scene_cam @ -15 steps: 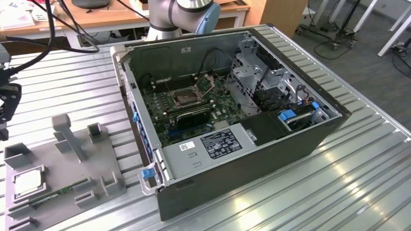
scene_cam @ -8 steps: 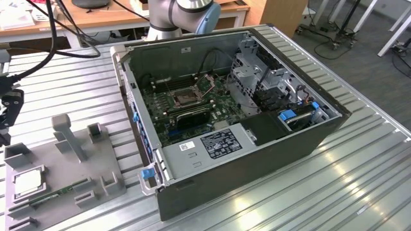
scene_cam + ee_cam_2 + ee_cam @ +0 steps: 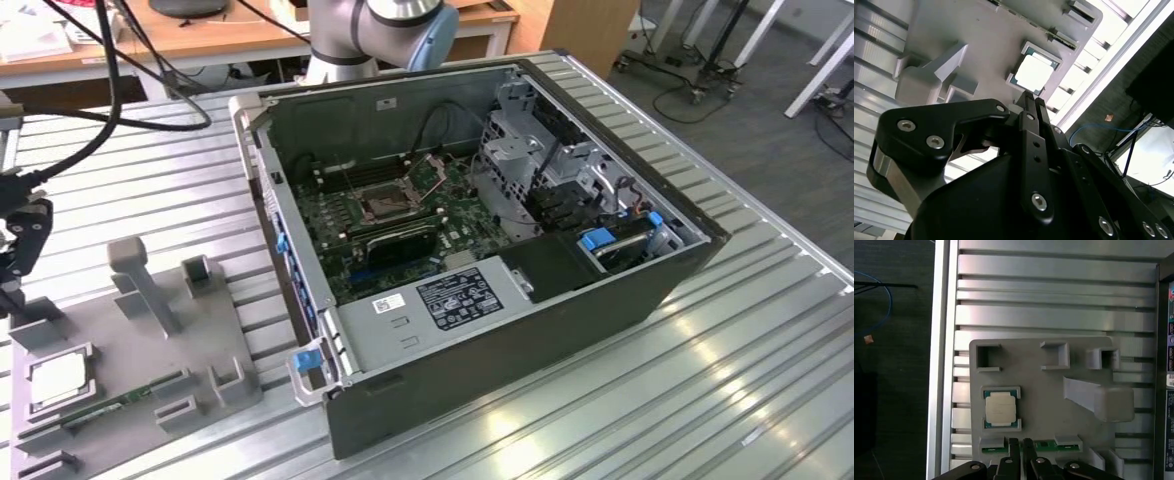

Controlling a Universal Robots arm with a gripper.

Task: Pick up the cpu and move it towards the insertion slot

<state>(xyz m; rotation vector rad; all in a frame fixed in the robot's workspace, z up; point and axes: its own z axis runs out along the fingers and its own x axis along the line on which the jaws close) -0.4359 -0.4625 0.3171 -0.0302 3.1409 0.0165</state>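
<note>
The cpu (image 3: 56,378) is a silvery square chip with a thin green rim. It lies flat in a corner-bracket nest on the grey fixture plate (image 3: 134,340), at the exterior view's left. The cpu shows in both wrist views (image 3: 1000,408) (image 3: 1034,72). My black gripper (image 3: 14,295) hangs above the plate, beside the chip and apart from it. Its two fingers (image 3: 1014,450) are pressed together with nothing between them, so the gripper (image 3: 1020,442) (image 3: 1031,99) is shut. The insertion slot (image 3: 387,205) is a metal-framed square socket on the motherboard inside the open computer case.
The open computer case (image 3: 534,330) lies on its side on the ribbed metal table (image 3: 641,420), to the exterior view's right of the plate. The plate carries upright grey posts (image 3: 144,285) and a green memory stick (image 3: 1044,445) near the chip. Black cables (image 3: 80,140) trail behind my arm.
</note>
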